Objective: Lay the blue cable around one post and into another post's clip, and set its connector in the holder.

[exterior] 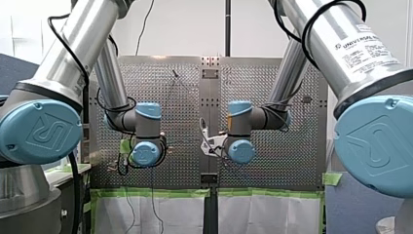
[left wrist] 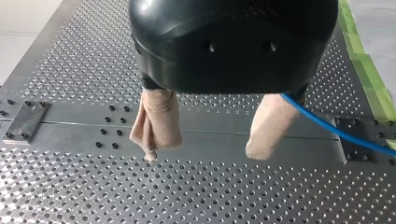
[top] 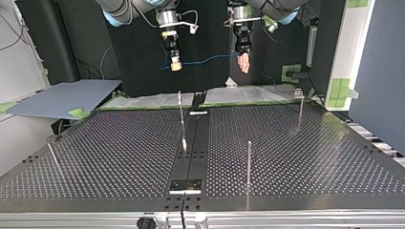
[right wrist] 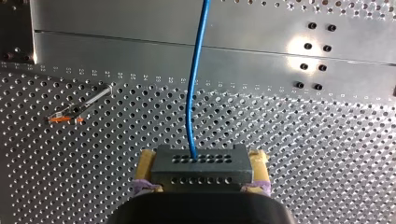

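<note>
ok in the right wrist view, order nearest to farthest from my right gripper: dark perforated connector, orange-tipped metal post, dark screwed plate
1. dark perforated connector: between my right gripper's pads
2. orange-tipped metal post: ahead, off to one side
3. dark screwed plate: farthest, well past the post

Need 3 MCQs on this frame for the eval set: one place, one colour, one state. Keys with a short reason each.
1. Where is the connector?
A) in the holder
B) lying on the table
C) between the right gripper's pads

2. What colour are the left gripper's pads?
A) beige
B) yellow
C) black

3. How do the left gripper's fingers stand?
A) shut on a post
B) open
C) shut on the connector

Key:
1 C: the right wrist view shows yellow pads clamped on either side of it.
2 A: both show beige in the left wrist view.
3 B: a wide gap lies between the fingers, and the cable passes beside one.
</note>
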